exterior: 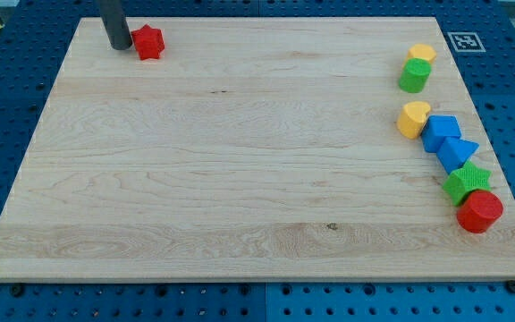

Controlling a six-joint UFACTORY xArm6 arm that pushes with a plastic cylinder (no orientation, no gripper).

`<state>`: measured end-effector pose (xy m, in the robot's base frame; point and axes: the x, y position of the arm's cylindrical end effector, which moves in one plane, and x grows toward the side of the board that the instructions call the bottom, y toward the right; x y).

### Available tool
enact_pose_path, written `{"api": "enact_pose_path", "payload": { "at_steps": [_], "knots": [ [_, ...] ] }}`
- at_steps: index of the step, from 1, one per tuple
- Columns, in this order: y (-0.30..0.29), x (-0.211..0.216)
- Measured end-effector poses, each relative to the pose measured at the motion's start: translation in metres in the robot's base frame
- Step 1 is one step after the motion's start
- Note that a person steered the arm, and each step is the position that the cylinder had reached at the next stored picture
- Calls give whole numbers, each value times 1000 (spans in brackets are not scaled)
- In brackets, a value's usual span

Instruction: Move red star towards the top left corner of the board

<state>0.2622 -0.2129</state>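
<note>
The red star (148, 41) lies near the top left corner of the wooden board (240, 152). My tip (117, 46) is the lower end of the dark rod that comes down from the view's top. It stands just to the left of the red star, close to it or touching it.
Several blocks lie along the board's right edge: a yellow block (422, 53), a green cylinder (413, 75), a yellow block (413, 118), a blue cube (440, 132), a blue triangle (458, 151), a green star (467, 182), a red cylinder (479, 211). A marker tag (466, 41) sits at the top right.
</note>
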Motion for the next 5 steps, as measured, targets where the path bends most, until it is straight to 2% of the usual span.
{"api": "enact_pose_path", "payload": {
  "at_steps": [1,2,4,5],
  "knots": [
    [23,37],
    [43,52],
    [52,18],
    [51,18]
  ]
}}
